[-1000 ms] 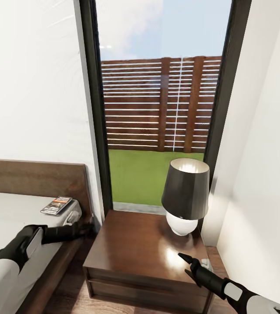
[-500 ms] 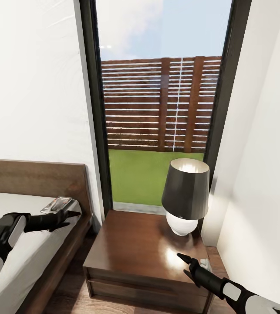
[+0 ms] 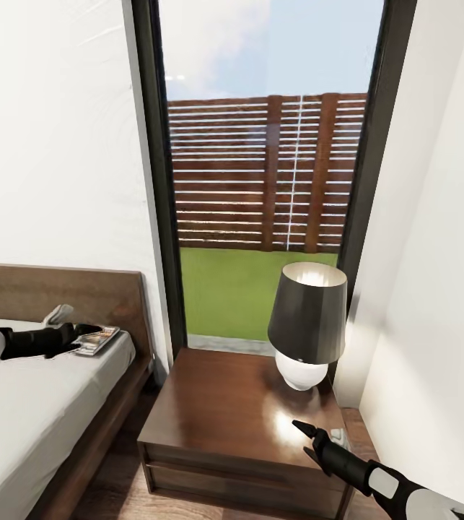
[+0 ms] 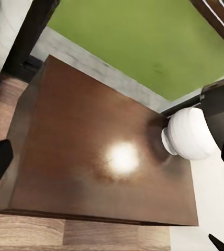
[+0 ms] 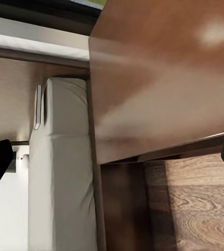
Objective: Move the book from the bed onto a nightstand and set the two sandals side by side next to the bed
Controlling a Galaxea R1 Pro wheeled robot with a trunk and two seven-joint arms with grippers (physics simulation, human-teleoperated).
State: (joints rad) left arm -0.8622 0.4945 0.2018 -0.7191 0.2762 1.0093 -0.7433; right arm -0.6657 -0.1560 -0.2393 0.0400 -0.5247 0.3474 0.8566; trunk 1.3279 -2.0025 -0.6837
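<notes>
The book (image 3: 102, 340) lies flat on the light-grey mattress of the bed (image 3: 37, 412), at the corner by the dark headboard. My left gripper (image 3: 89, 331) reaches in from the left, its tip in the air above the bed. It is open: in the left wrist view its fingers stand wide apart with nothing between them. The nightstand (image 3: 217, 412) stands right of the bed. My right gripper (image 3: 304, 439) hovers open over its front right corner. In the right wrist view the book (image 5: 37, 107) is a thin edge on the mattress. The sandals are out of view.
A lamp (image 3: 308, 321) with a black shade and a white base (image 4: 193, 133) stands at the nightstand's back right. A tall black-framed window rises behind it, with white walls on both sides. Wood-plank floor (image 5: 201, 209) lies in front of the nightstand.
My left arm has risen from the bed's side edge and swung left over the mattress, bringing its gripper in front of the book in the head view. The right arm has barely moved.
</notes>
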